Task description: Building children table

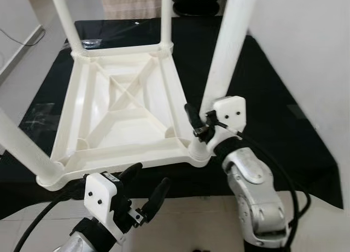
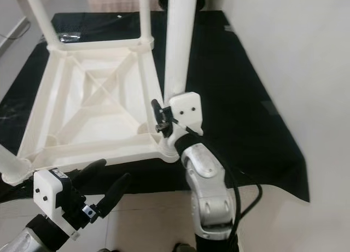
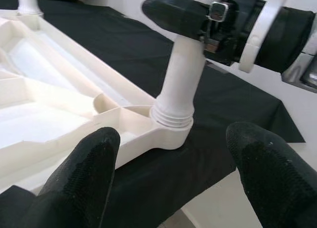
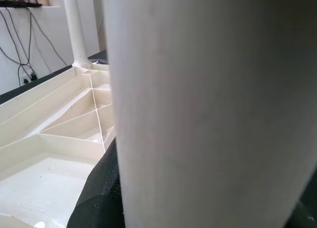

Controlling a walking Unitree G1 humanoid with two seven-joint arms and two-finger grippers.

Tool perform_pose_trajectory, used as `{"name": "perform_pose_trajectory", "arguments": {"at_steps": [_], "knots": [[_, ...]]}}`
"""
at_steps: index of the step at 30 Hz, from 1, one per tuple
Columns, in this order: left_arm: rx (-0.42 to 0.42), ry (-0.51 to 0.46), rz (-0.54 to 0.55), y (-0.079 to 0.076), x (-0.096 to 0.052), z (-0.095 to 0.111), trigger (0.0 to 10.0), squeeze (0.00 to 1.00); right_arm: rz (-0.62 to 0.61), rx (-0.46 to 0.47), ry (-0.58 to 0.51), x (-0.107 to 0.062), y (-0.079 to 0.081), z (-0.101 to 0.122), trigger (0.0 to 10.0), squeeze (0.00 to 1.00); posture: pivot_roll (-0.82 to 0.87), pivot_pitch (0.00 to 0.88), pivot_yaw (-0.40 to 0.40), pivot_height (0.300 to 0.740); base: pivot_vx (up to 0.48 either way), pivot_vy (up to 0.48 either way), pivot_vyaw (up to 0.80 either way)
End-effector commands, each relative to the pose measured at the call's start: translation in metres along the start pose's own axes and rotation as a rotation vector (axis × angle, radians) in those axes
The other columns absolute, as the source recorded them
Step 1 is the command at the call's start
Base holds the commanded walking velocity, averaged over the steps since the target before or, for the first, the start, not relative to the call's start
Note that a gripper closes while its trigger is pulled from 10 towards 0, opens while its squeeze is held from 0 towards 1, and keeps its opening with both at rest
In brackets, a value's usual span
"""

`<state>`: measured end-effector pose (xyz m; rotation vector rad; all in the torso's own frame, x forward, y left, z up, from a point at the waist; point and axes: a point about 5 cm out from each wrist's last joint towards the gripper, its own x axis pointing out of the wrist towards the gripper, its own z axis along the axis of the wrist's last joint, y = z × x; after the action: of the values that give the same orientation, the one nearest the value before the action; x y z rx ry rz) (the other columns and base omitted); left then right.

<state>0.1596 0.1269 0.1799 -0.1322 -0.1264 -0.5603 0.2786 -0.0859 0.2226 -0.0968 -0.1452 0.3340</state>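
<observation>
Left gripper (image 1: 143,193) is nearest the camera, fingers spread wide and holding nothing, just off the near edge of the black cloth (image 1: 284,137). Right gripper (image 1: 198,122) is clamped around the near right leg (image 1: 227,50), low down, just above its socket. The white table (image 1: 123,107) lies upside down on the cloth, ribbed underside up, legs in all four corners. Pale tile floor (image 1: 180,219) below the cloth.

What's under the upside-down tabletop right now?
The white tabletop lies inverted on a black cloth that spreads past its edges. What the cloth covers beneath the tabletop is hidden. The right gripper is closed on the near right leg; the left gripper hovers open.
</observation>
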Motion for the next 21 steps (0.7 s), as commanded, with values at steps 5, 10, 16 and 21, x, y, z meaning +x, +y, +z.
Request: {"name": "perform_pose_trajectory", "arguments": {"at_steps": [5,10,16,21], "knots": [[-0.007,0.021,0.003,0.0,-0.002,-0.004,10.0,0.0,0.142,0.08,0.164,0.001,0.009,-0.023,10.0,1.0,0.01,0.216,-0.058,0.74,0.0,0.0,0.0],[-0.008,0.018,0.003,-0.002,-0.002,-0.003,10.0,0.0,0.419,0.108,0.029,0.013,0.007,-0.001,10.0,1.0,0.02,0.218,-0.064,0.74,0.0,0.0,0.0],[-0.01,0.015,0.002,-0.007,-0.003,-0.001,10.0,0.0,0.775,-0.122,-0.068,0.036,-0.011,0.018,10.0,0.0,0.05,0.232,-0.076,0.74,0.0,0.0,0.0],[-0.012,0.015,0.002,-0.01,-0.004,0.0,10.0,0.0,0.901,-0.139,-0.039,0.042,-0.016,0.017,10.0,0.0,0.06,0.24,-0.08,0.74,0.0,0.0,0.0]]}}
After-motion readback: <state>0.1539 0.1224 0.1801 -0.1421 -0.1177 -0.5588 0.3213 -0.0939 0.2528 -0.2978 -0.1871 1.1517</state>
